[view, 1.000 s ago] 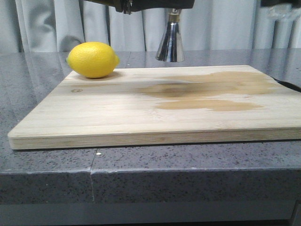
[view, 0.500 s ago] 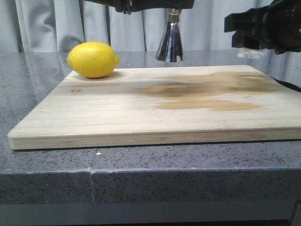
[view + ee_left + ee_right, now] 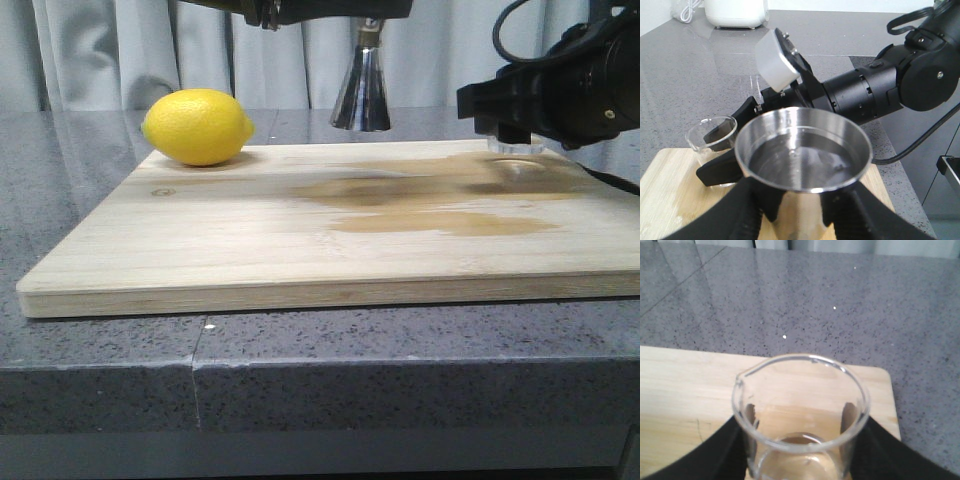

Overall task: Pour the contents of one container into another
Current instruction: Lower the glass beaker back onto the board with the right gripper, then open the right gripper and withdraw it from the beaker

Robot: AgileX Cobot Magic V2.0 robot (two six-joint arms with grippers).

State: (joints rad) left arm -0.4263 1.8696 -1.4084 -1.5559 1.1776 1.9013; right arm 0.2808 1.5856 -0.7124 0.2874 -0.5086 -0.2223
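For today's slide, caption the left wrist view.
Left gripper holds the liquid-filled steel jigger; right gripper grips the glass beaker.

Our left gripper (image 3: pixel 795 210) sits at the bottom of the left wrist frame, its black fingers (image 3: pixel 740 215) closed on the steel jigger (image 3: pixel 802 160), held upright. Our right gripper (image 3: pixel 515 125), at the right edge of the front frame, grips the glass beaker (image 3: pixel 800 415) from both sides, arm reaching in level.
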